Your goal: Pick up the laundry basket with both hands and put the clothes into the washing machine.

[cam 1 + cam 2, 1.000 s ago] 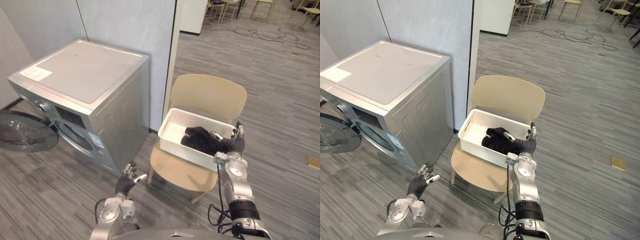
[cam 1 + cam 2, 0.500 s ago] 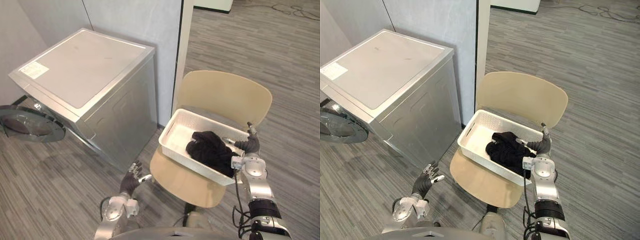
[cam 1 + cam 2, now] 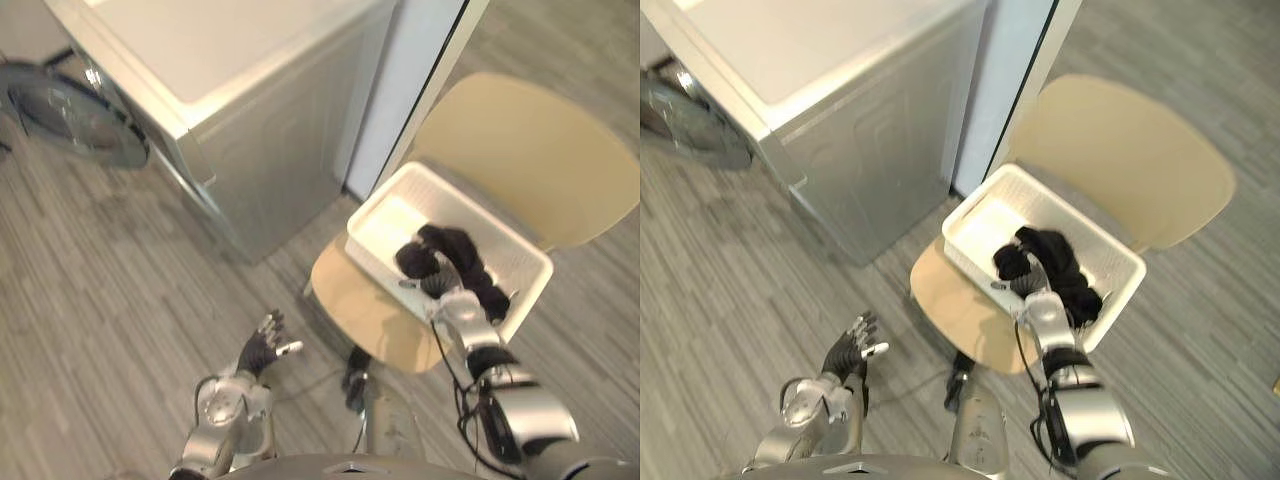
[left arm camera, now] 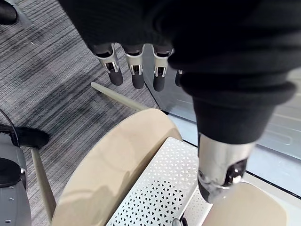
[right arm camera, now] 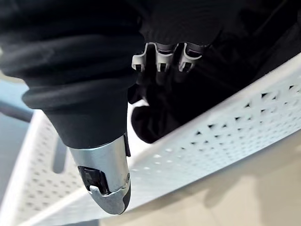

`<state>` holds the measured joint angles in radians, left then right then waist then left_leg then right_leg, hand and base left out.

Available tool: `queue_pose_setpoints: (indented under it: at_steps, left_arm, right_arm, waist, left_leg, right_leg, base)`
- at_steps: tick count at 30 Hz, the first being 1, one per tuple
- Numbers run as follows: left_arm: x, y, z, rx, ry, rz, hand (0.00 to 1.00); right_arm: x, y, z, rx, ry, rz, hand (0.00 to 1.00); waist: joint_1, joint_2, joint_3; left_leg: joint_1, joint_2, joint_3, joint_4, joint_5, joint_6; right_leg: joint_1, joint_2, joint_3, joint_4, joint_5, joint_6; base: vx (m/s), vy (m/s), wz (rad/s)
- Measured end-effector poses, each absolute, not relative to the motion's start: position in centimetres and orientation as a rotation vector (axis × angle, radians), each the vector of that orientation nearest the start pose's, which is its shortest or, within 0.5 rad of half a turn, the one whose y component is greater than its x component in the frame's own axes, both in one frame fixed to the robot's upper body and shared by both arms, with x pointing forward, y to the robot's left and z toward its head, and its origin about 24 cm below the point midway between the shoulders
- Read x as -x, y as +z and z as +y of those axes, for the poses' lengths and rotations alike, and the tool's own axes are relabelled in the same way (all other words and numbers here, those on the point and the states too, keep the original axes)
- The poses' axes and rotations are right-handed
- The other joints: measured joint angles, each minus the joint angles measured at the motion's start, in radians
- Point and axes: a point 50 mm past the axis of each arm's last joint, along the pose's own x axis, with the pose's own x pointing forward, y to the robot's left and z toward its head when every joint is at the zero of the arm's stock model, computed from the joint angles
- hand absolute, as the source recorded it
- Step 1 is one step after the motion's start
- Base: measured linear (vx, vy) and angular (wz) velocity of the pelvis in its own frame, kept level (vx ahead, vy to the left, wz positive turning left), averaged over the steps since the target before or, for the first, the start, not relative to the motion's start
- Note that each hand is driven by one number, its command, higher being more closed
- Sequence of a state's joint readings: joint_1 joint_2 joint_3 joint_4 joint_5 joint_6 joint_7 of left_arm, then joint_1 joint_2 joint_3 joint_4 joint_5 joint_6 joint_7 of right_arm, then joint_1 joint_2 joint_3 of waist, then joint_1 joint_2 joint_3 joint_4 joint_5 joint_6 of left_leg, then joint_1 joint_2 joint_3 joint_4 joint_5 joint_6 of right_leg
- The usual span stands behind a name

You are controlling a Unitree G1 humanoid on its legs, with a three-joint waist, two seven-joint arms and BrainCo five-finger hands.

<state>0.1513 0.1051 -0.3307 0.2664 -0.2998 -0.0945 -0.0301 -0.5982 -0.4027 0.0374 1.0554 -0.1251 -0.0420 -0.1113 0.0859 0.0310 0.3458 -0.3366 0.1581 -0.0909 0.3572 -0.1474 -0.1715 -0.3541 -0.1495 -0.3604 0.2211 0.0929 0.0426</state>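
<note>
The right hand alone is at the basket (image 3: 392,222), so the step in hand is judged to be the reach for the clothes in it. The basket is seen standing on the chair (image 3: 530,160) seat, with the black clothes (image 3: 455,255) heaped in it. The washer (image 3: 250,60) is off to the left, its door (image 3: 75,110) swung open.

For the step to be done well, the left hand (image 3: 262,348) should be kept clear of the basket, and a grip should be taken on the cloth rather than on the rim. The hold should be set well into the heap, so that the basket is left flat and nothing is tipped out. The perforated walls are likely to flex, so a firm hold on the cloth alone should be had before any lift is made.

The right hand is placed at the basket's near wall, over the rim and against the clothes. It has not closed on anything. The left hand is held low over the floor, well apart from the chair, spread open with nothing in it. In its wrist view the fingers (image 4: 136,70) are seen straight, with the seat's edge past them.
</note>
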Motion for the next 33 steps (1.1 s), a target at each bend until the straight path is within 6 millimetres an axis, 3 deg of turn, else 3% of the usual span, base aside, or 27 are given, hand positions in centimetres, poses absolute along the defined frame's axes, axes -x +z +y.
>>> queue_pose_setpoints:
  at_steps: [4, 7, 13, 19, 20, 33]
  left_arm:
    - [-20.6, -3.5, 10.1, 0.196, -0.237, 0.310, 0.00]
    - [-21.2, -3.0, 9.8, 0.255, -0.203, 0.295, 0.00]
    - [-22.4, -0.7, 8.3, 0.329, -0.219, 0.203, 0.00]
    - [-22.8, -0.1, 8.0, 0.341, -0.216, 0.179, 0.00]
    - [-22.8, -0.1, 8.1, 0.341, -0.215, 0.177, 0.00]
    - [-23.9, 0.9, 7.6, 0.360, -0.210, 0.136, 0.00]
  right_arm:
    - [-36.0, 6.7, -28.1, 0.677, -0.247, 0.285, 0.00]
    - [-36.5, 8.5, -29.0, 0.772, -0.259, 0.252, 0.00]
    - [-36.9, 10.8, -29.5, 0.822, -0.292, 0.168, 0.00]
    - [-37.4, 11.9, -28.7, 0.842, -0.271, 0.120, 0.00]
    - [-37.4, 11.9, -28.6, 0.844, -0.265, 0.115, 1.00]
    - [-38.2, 13.4, -25.8, 0.820, -0.151, 0.015, 1.00]
  waist:
    - [0.004, 0.003, 0.065]
    - [0.000, -0.002, 0.081]
    - [0.003, -0.025, 0.103]
    - [0.011, -0.041, 0.111]
    - [0.011, -0.041, 0.112]
    - [-0.001, -0.062, 0.123]
  left_leg:
    - [-0.088, -0.011, -0.002, 0.026, 0.015, 0.003]
    - [-0.118, -0.008, 0.016, -0.001, 0.051, 0.003]
    - [-0.159, 0.002, 0.080, -0.049, 0.096, 0.006]
    - [-0.175, 0.019, 0.120, -0.043, 0.097, 0.006]
    - [-0.176, 0.020, 0.121, -0.043, 0.097, 0.006]
    - [-0.206, 0.045, 0.145, -0.031, 0.109, 0.005]
  right_leg:
    - [-0.046, -0.006, -0.005, -0.047, 0.053, 0.003]
    - [-0.070, -0.020, -0.023, -0.064, 0.056, 0.004]
    - [-0.114, -0.039, -0.035, -0.099, 0.057, 0.007]
    - [-0.135, -0.038, -0.033, -0.115, 0.062, 0.016]
    - [-0.135, -0.037, -0.033, -0.117, 0.062, 0.016]
    - [-0.169, -0.016, -0.019, -0.128, 0.066, 0.018]
  base:
    - [-0.14, 0.040, 0.06]
    - [-0.06, 0.021, 0.27]
    - [-0.02, 0.003, 0.03]
    - [-0.01, 0.001, -0.11]
    - [0.00, -0.014, -0.09]
    - [0.00, -0.011, -0.06]
